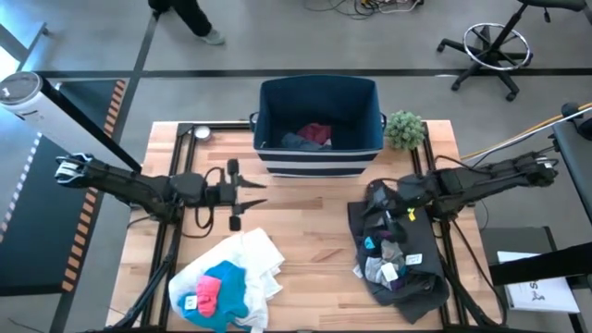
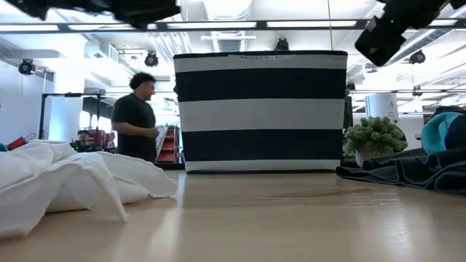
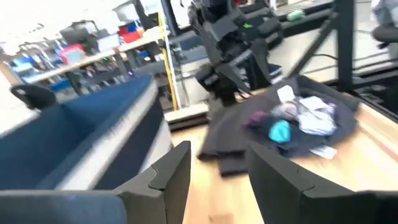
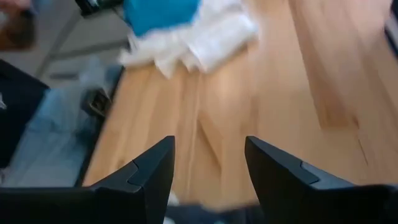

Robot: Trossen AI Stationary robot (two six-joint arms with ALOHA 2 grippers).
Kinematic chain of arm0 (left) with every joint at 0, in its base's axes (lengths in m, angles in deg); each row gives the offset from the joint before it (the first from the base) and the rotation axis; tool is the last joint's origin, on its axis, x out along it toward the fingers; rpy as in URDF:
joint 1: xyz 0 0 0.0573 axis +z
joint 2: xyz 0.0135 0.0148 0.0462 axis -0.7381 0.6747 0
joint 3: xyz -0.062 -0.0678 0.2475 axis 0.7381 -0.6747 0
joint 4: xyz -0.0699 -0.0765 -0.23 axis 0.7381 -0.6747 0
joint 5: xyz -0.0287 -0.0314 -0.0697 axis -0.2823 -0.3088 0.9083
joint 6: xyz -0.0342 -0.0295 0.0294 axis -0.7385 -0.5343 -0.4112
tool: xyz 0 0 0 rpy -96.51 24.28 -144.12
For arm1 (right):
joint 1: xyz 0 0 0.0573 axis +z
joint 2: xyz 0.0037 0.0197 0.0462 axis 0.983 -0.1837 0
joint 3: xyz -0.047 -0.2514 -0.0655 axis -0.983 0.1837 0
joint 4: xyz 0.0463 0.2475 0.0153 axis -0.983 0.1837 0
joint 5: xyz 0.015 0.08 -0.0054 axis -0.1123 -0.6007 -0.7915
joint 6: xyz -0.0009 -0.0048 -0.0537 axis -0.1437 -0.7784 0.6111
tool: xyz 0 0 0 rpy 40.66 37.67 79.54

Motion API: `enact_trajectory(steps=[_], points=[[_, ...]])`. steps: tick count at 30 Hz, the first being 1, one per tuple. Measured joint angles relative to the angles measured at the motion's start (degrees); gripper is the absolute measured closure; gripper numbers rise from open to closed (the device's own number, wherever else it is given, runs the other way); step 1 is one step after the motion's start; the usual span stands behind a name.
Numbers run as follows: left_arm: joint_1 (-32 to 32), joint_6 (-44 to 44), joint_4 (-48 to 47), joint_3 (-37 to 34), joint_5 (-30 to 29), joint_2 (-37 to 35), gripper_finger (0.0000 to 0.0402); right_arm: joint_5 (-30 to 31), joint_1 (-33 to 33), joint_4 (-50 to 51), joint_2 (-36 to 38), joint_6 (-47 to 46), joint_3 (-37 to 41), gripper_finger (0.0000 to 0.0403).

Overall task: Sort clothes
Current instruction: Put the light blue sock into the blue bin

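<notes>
A large white garment (image 1: pixel 248 262) lies on the table near the left front, with a teal-blue piece (image 1: pixel 227 282) and a red piece (image 1: pixel 209 293) on top. A large dark grey garment (image 1: pixel 412 277) lies at the right front, with small teal, grey and white pieces (image 3: pixel 298 118) on it. Maroon and grey pieces (image 1: pixel 313 135) lie inside the navy striped bin (image 1: pixel 319 159). My left gripper (image 1: pixel 257 194) is open and empty in front of the bin, above the bare wood (image 3: pixel 217 155). My right gripper (image 1: pixel 377 199) is open and empty over the far edge of the dark grey garment (image 4: pixel 208 146).
A small green plant (image 1: pixel 404 129) stands right of the bin at the far edge. Bare wood (image 1: pixel 314 240) lies between the two clothes piles. In the low view, a person (image 2: pixel 137 116) stands in the room behind the table.
</notes>
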State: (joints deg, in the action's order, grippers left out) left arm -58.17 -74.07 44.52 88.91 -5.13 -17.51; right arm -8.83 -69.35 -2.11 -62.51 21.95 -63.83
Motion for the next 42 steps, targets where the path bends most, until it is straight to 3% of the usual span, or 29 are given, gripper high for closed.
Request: enact_trajectory(steps=[12, 32, 36, 42], points=[[-1.5, -4.6, -0.3, -3.0, -0.2, -1.0, 0.0265, 0.0, 3.4, 18.3, -9.7, -7.5, -4.7, 0.0221], [-1.6, -4.8, -0.4, -3.0, -0.3, -0.7, 0.0272, -6.5, 4.9, 19.0, -27.0, -0.9, -4.7, 0.0225], [-1.6, -5.0, -0.2, -3.0, -0.4, -0.7, 0.0275, -6.1, 4.9, 18.9, -29.5, -0.2, -4.7, 0.0262], [-1.6, -6.6, -0.1, -3.0, -0.4, -0.7, 0.0283, -4.7, 5.0, 18.9, -32.5, 2.0, -5.3, 0.0381]])
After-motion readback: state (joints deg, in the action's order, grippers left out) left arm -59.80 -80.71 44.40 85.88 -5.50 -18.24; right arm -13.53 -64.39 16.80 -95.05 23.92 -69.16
